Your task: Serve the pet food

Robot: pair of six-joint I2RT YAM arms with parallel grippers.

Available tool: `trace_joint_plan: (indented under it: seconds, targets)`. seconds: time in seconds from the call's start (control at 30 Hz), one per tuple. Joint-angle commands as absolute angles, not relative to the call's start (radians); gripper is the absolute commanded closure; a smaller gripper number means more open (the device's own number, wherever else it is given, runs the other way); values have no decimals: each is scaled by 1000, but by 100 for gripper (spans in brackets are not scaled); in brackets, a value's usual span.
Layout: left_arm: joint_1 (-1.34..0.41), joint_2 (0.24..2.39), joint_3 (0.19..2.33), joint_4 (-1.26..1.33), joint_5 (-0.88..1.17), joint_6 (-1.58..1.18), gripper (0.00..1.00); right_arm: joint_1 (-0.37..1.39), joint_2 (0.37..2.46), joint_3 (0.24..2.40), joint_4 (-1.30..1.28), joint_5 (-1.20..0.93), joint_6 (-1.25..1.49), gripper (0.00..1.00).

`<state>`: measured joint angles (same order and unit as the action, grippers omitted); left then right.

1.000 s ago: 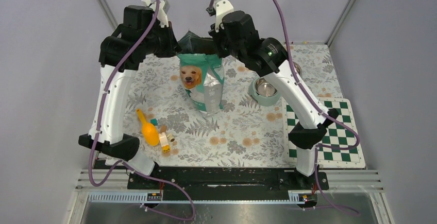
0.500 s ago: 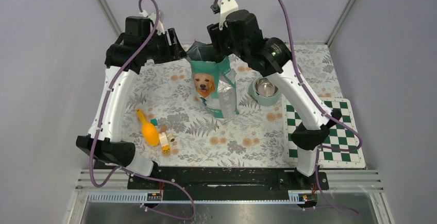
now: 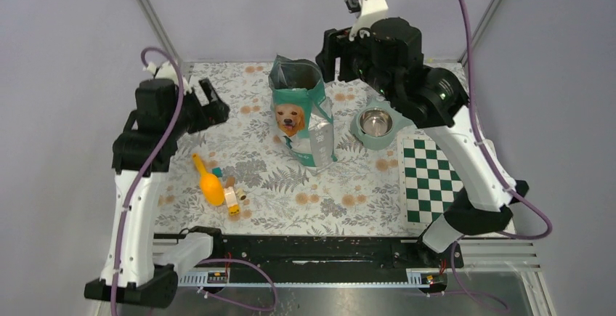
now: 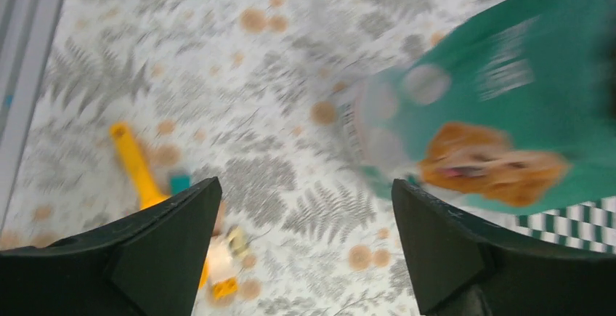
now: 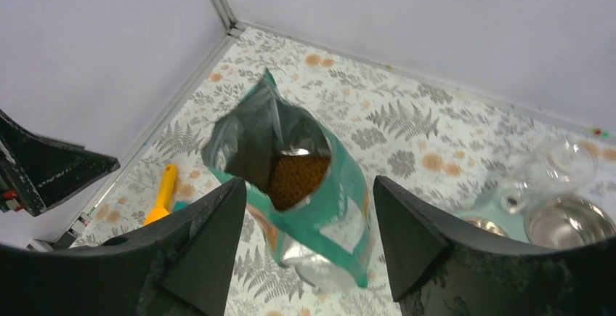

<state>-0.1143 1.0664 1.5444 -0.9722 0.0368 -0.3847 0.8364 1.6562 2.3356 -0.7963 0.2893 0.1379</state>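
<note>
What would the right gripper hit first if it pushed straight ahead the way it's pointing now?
The right gripper, open, points nearly level, above the open mouth of the teal pet food bag; it would likely pass over the rim without reaching the kibble inside. Depth is unclear.

Overhead and both wrist views share the pet food bag [image 3: 301, 116].

Robot-manipulation test cell in a laboratory, not a home: plain grey wall panels [image 3: 65, 76] and bare aluminium corner posts [image 3: 151, 11] enclose a table dressed with a floral cloth [image 3: 349, 178]. The left arm [image 3: 134, 185] and right arm [image 3: 468, 152], trailing purple cables [image 3: 461, 11], are bolted to a black rail [image 3: 312, 247] at the table's near edge.
</note>
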Motion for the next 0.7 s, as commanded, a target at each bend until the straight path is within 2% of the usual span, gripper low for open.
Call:
trace_joint_plan:
  seconds: [0.0,0.07,0.13,0.23,0.43,0.67]
  targets:
    - [-66,935,1255,-999,-126,-436,6,833,1491,2112,-687,382,212,26]
    - [-52,888,1139,-985,-139,-451,1,832,1417,1979,-636,396,228,25]
    - [-35,877,1058,-966,-158,-473,1,831,1353,1853,-586,405,235,24]
    - [-3,930,996,-933,-145,-497,1,824,1289,1750,-565,394,241,31]
    - [202,1152,981,-848,-39,-512,12,794,1249,1655,-558,347,235,38]
    - [322,1331,963,-756,-82,-519,13,702,1258,1615,-565,330,223,40]
